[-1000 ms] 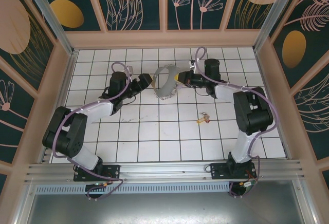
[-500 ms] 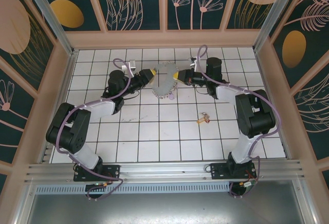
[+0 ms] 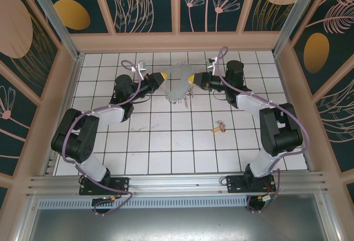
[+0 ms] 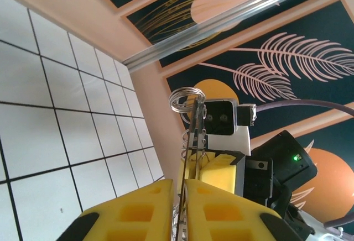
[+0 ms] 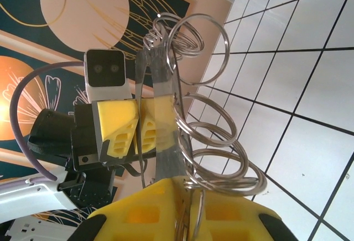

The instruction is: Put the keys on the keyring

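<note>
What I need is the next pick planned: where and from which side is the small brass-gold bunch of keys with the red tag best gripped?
Probably from above, closing across the middle of the small brass-gold bunch of keys with the red tag: it lies flat and alone on the white tiled floor, too small to single out one key.

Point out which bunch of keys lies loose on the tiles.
The small brass-gold keys with the red tag, alone on the tiles near the right arm. The big silver keyring is pinched between the left end effector and the right end effector.
</note>
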`<state>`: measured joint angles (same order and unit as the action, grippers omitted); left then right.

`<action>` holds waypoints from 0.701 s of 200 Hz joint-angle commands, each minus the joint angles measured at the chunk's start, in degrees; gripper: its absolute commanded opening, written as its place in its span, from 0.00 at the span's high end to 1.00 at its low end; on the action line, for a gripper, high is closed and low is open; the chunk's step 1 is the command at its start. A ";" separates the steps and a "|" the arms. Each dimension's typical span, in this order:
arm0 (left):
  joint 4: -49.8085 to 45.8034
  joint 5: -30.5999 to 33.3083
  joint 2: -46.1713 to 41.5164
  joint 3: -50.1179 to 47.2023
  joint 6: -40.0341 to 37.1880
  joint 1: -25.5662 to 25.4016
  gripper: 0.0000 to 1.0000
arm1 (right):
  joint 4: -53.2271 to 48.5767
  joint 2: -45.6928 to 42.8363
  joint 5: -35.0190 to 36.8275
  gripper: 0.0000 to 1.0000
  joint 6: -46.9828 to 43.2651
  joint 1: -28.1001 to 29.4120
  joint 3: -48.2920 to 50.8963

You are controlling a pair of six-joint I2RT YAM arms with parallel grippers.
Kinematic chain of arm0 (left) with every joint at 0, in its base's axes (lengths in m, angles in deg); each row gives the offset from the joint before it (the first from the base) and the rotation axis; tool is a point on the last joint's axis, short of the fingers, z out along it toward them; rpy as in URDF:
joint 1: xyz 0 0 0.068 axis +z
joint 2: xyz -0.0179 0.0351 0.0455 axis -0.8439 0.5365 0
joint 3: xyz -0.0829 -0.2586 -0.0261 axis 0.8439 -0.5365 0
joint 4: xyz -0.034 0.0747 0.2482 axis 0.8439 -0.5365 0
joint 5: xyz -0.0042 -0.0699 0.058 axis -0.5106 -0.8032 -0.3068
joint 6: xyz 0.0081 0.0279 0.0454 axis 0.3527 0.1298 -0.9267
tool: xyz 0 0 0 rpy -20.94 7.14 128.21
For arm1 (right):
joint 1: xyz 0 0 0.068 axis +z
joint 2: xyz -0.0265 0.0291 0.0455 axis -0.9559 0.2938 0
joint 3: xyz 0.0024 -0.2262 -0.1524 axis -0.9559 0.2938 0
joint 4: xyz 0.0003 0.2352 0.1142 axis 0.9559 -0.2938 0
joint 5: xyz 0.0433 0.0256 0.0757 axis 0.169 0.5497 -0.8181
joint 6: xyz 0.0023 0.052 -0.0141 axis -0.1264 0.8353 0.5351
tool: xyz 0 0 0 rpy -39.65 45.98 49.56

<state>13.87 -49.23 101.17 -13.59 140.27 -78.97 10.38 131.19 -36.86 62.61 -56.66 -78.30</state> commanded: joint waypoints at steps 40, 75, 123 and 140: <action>-1.51 -5.92 -5.01 4.27 -6.32 -1.91 1.00 | -0.92 -4.91 0.45 0.86 -2.86 0.19 0.05; -16.79 -5.51 -12.30 8.45 -19.82 -2.14 1.00 | -11.86 -13.56 11.14 0.68 -12.81 -1.42 1.37; -56.39 1.68 -17.23 26.07 -48.40 -4.92 1.00 | -16.51 -33.78 41.14 0.40 -27.51 -1.59 9.80; -57.63 1.60 -18.23 27.20 -52.06 -5.74 1.00 | -11.38 -37.99 45.81 0.34 -30.87 -1.62 14.99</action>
<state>-30.32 -49.69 84.93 10.81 101.78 -83.51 -4.15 97.79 -6.44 40.71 -58.24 -69.65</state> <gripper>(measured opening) 0.050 0.622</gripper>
